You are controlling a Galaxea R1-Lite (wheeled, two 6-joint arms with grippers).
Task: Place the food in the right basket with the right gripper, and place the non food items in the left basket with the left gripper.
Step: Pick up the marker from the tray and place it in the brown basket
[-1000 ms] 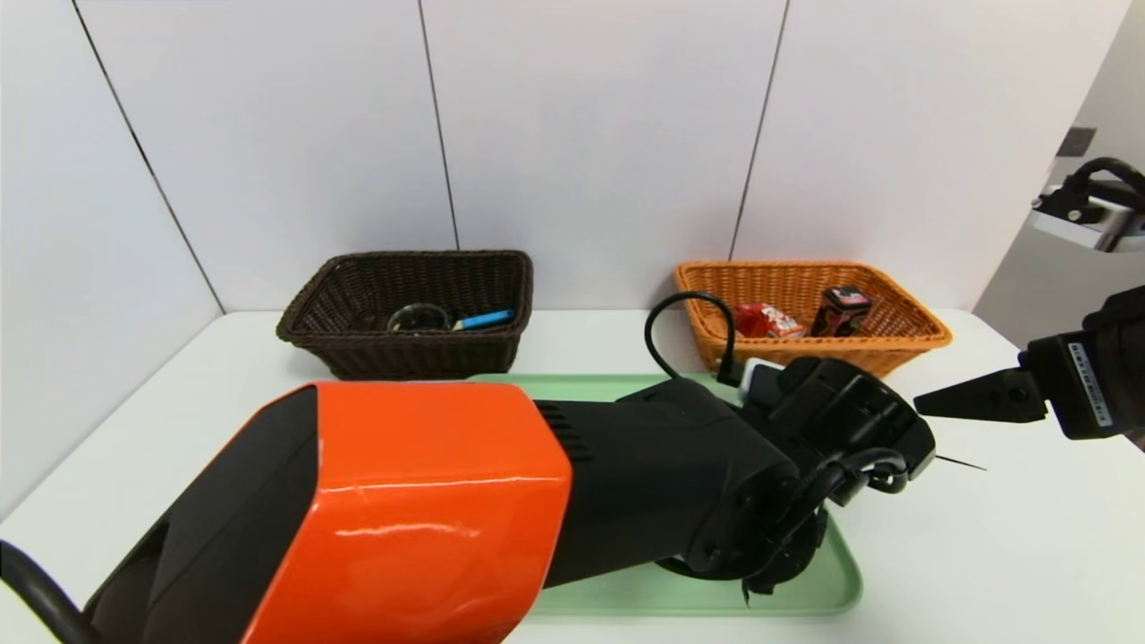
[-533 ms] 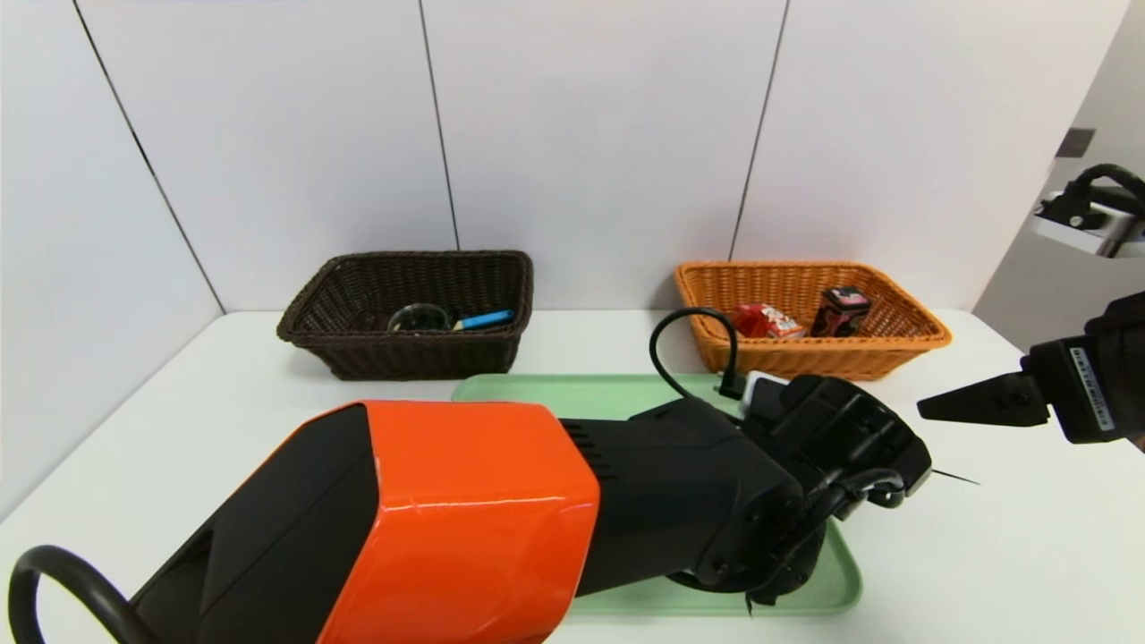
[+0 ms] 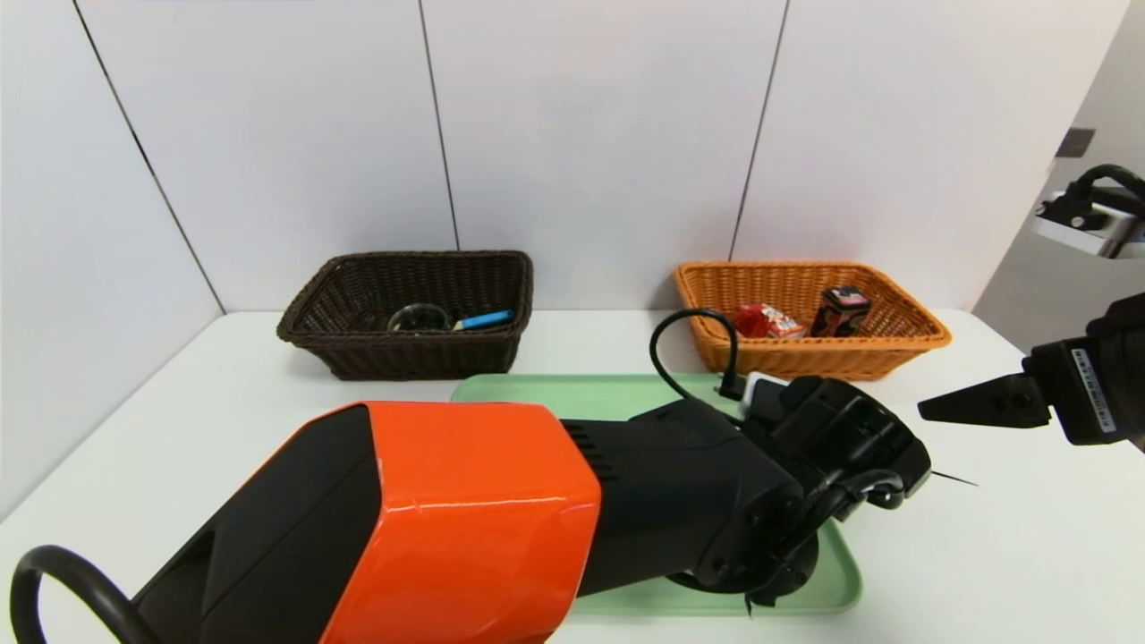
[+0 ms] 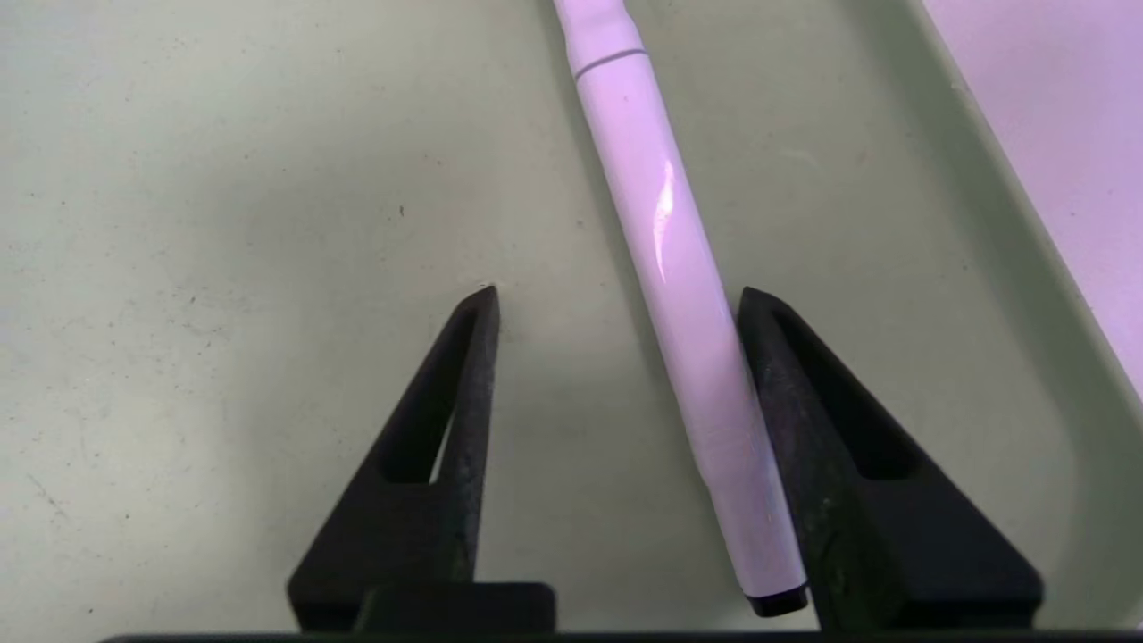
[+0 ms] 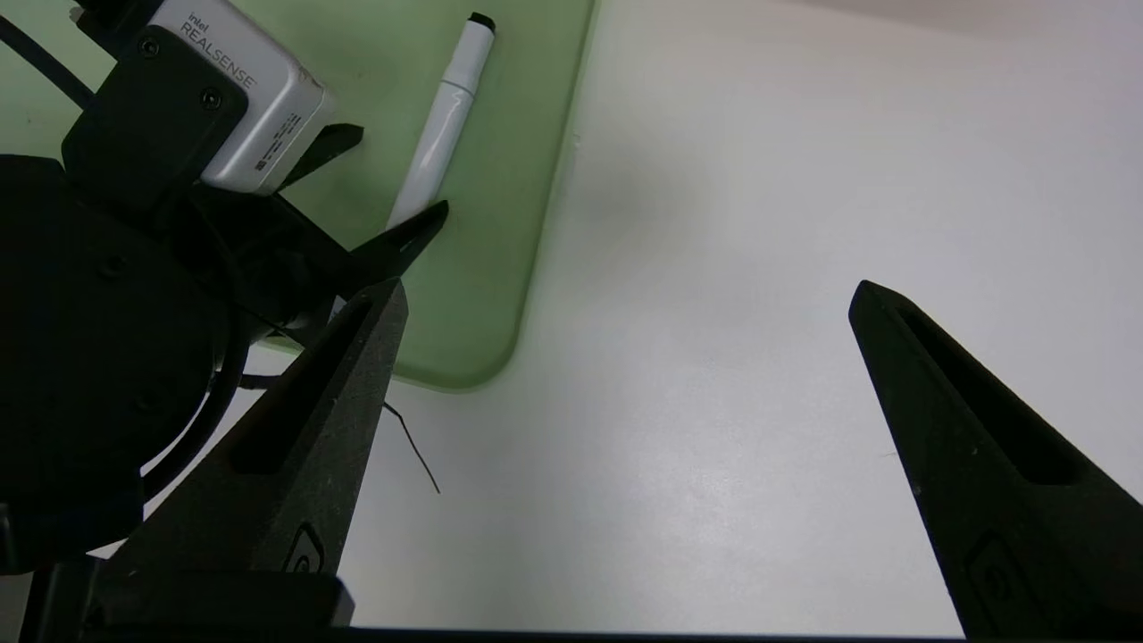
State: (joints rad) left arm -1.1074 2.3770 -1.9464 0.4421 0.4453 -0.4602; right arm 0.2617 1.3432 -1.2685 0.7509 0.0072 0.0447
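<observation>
The white marker (image 4: 665,223) lies on the green tray (image 3: 537,389), by its right edge; its long axis runs roughly front to back, near parallel to that edge, the banded cap end pointing to the far side; the left end effector (image 4: 616,288) is low over the tray, fingers apart on either side of the marker, one at its side, the other separated by a gap; the right end effector (image 5: 631,281) is wide open above the surface (image 3: 939,555), right of the tray.
</observation>
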